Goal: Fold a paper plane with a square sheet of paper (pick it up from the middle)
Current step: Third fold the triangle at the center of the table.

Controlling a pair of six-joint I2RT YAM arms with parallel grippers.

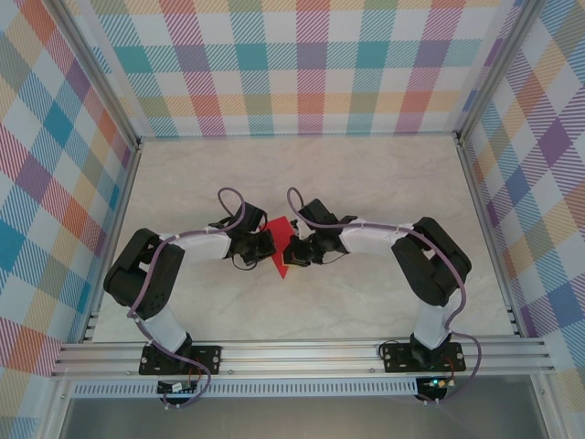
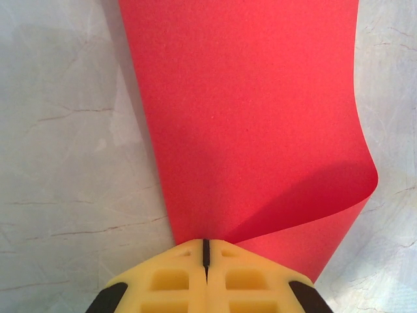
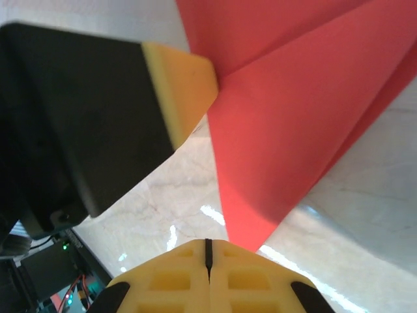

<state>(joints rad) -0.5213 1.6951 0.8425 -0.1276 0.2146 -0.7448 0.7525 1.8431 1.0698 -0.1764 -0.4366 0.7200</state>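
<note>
Left hand (image 2: 205,248) is pressed fully closed, its two yellow fingers (image 2: 172,280) meeting along a thin seam. The square sheet of paper (image 2: 247,111) comes out from between their tips, so this hand has the sheet pinched by an edge. In the left wrist view the red sheet stretches away from the fingers over the pale marbled bench (image 2: 65,130), its right side curling over in a soft bend. Right hand (image 3: 208,248) is closed just as tight. A pointed lower corner of the sheet comes down to its fingertips, off to one side of the seam, and may only be touching there rather than gripped; the right wrist view is too close to settle it. From above, the two hands face each other at the middle of the bench with the sheet between them.
</note>
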